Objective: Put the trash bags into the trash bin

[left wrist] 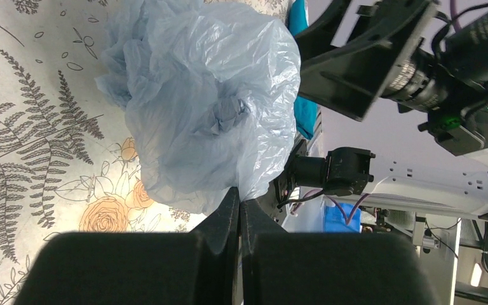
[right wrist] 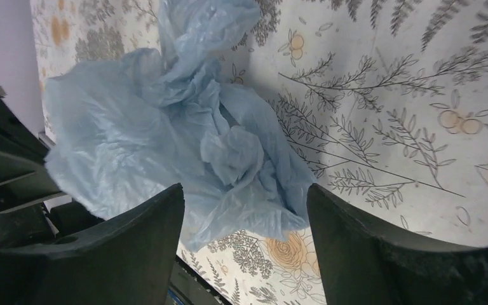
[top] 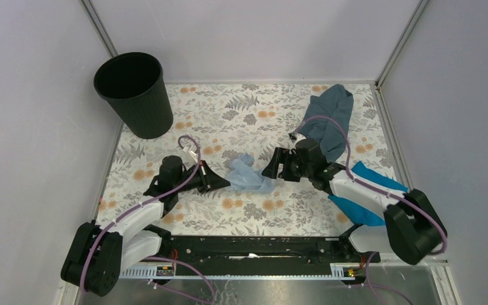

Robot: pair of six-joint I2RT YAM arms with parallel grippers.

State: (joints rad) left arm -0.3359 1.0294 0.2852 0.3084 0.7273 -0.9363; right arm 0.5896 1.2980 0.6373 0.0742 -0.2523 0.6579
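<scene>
The pale light-blue trash bag (top: 249,174) is held crumpled above the middle of the floral table. My left gripper (top: 221,183) is shut on its near edge; in the left wrist view the jaws are pressed together on a fold of the bag (left wrist: 210,108), with my left gripper (left wrist: 239,197) at its lower edge. My right gripper (top: 273,166) is open at the bag's right side; in the right wrist view the bag (right wrist: 165,140) sits just beyond and partly between its spread fingers, my right gripper (right wrist: 244,206) not touching it. The black ribbed trash bin (top: 133,92) stands upright at the far left corner.
A dull grey-blue cloth (top: 330,117) lies at the far right of the table. A bright blue cloth (top: 368,190) lies under my right arm. Grey walls enclose the table on three sides.
</scene>
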